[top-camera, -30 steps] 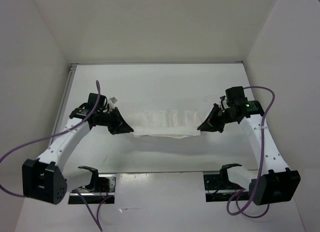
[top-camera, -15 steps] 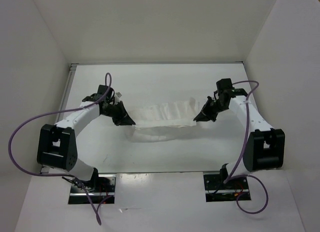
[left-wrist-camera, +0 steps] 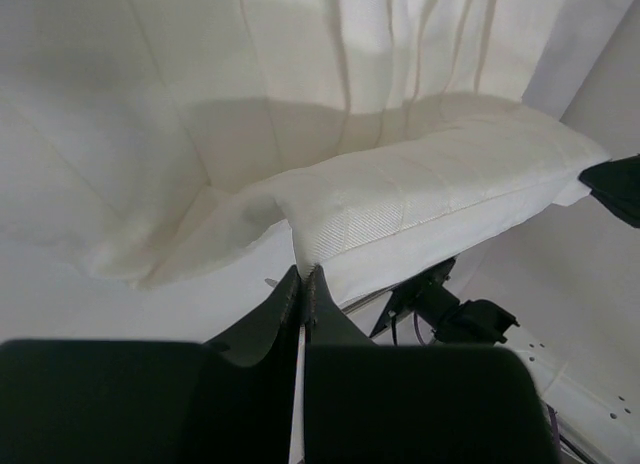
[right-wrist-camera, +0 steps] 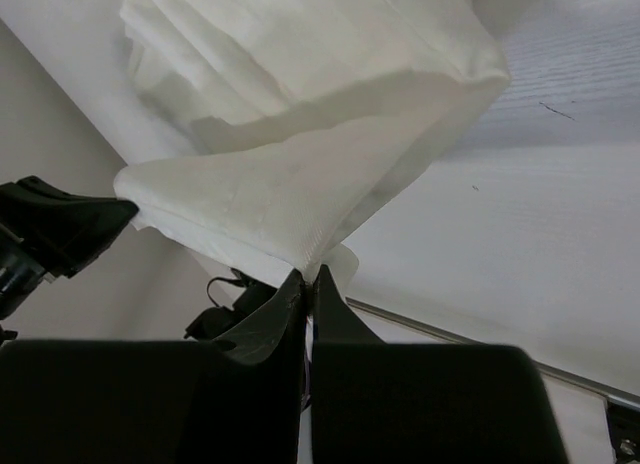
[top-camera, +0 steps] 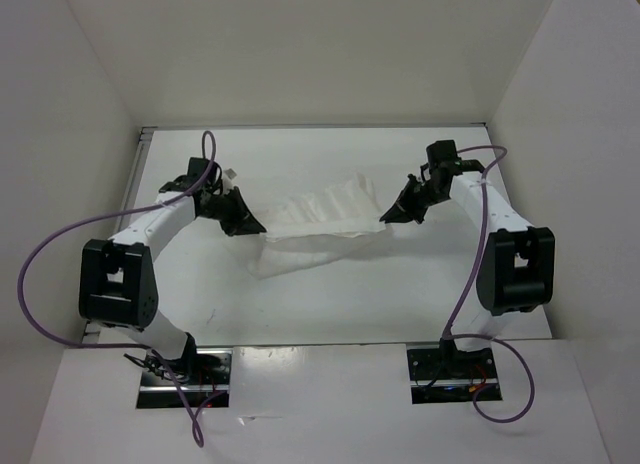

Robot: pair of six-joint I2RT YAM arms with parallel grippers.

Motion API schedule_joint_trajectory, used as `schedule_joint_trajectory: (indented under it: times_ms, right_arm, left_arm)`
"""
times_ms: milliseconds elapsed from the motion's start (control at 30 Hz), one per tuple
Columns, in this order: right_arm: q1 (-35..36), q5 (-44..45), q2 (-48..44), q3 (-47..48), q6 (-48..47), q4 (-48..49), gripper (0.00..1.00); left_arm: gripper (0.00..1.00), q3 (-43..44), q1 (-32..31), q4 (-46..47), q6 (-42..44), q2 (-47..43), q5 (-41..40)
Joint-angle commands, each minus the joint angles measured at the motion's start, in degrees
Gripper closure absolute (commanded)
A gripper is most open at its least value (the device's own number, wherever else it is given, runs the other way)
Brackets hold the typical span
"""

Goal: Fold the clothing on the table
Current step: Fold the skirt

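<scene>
The clothing (top-camera: 320, 219), seemingly soft, light and limp, hangs between the left end effector (top-camera: 250, 227) and right end effector (top-camera: 388, 216), each pinched shut on a corner, its lower part trailing on the tabletop (top-camera: 320, 304); corners probably grip best.

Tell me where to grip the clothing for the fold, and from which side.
Grip the clothing at the two end corners of its lifted edge, each from its outer side, where the left gripper and right gripper are shut on it. The edge spans between them and the rest drapes to the table.
</scene>
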Motion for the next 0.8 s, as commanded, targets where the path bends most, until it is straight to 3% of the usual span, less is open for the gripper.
schedule_joint_trajectory:
  times_ms: [0,333,533,667,767]
  right_arm:
    - [-3.2,8.6,-4.8,2.1,-2.6,1.1,1.00]
    - [-3.2,8.7,-19.6,7.9,-7.1,2.0,1.00]
    - [-4.3,8.6,-27.9,8.4,-9.2,4.7,1.00]
    - [-4.9,7.3,-29.2,14.0,-9.2,3.3,1.00]
    - [-4.9,7.8,-30.4,12.9,-9.7,2.8,1.00]
  left_arm:
    - [1.00,4.1,3.6,-5.4,6.0,1.5,-8.5]
    - [1.00,15.2,3.6,-4.0,9.8,-10.6,4.7]
    - [1.00,11.9,4.9,0.7,7.8,-24.1,-0.5]
    - [1.00,18.0,5.4,-1.2,7.3,-24.1,1.8]
    - [1.00,18.8,5.4,-1.7,7.3,-25.3,1.8]
